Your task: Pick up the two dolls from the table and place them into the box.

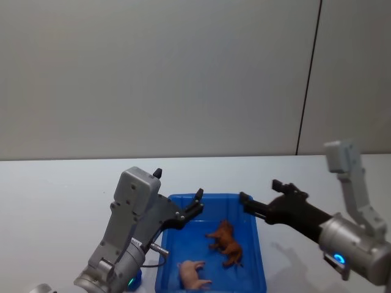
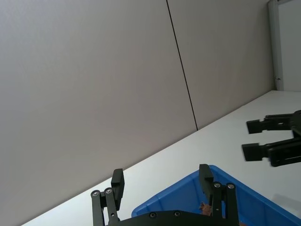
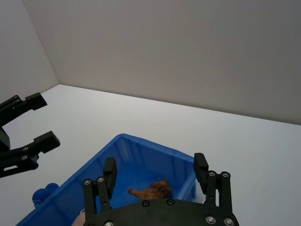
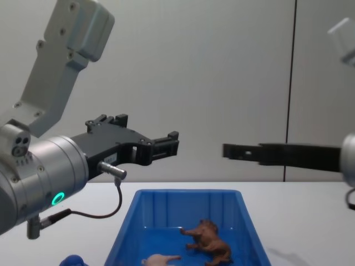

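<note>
Although the flat white tabletop [image 1: 61, 183] looks calm and the large bright blue plastic rectangular bin [image 1: 208, 197] on it already holds both dolls, I'd worry that the left gripper [image 1: 178, 183] or the right gripper [image 1: 259, 190], each spread wide and empty above the bin's far corners, might dip, clip a sloping wall and shove the bin. The reddish-brown maned lion figurine [image 1: 227, 241] lies mid-bin, with the pale pink figurine [image 1: 192, 273] nearer the robot. The bin's near end is cut off, so the pink one's shape is hard to read, and I cannot identify a small rounded blue thing [image 3: 44, 194] beside the left wall.
</note>
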Available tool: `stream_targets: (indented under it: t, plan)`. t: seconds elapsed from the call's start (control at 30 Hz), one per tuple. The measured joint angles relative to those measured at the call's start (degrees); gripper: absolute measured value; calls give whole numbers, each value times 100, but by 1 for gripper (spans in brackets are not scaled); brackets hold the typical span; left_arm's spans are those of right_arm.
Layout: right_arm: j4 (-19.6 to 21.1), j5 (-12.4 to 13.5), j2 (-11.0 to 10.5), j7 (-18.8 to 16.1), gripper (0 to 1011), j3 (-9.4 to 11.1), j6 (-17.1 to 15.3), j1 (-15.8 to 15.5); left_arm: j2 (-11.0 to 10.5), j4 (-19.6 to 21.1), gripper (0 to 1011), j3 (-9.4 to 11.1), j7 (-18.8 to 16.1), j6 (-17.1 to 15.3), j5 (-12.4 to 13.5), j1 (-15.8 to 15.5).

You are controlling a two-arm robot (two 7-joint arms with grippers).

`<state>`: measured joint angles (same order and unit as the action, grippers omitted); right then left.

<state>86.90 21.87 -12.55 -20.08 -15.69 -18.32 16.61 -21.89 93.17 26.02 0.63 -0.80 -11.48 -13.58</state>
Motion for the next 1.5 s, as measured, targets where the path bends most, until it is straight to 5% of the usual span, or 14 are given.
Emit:
stream_targets:
  t: [0.6,1.1,1.5]
  plan:
    - [459,249,-492,-114,1001,270,365,-473,-77,104,1001,-26,-93,-73,34,84]
    - [553,300,-596,-136,1001,328,440,-574,-660,726,1001,-146,-857,-501,-121,819]
    - [581,313,-625,-145,1001,341,459,-602,-1030,801,1002,-213,-1212,-513,-389,1387]
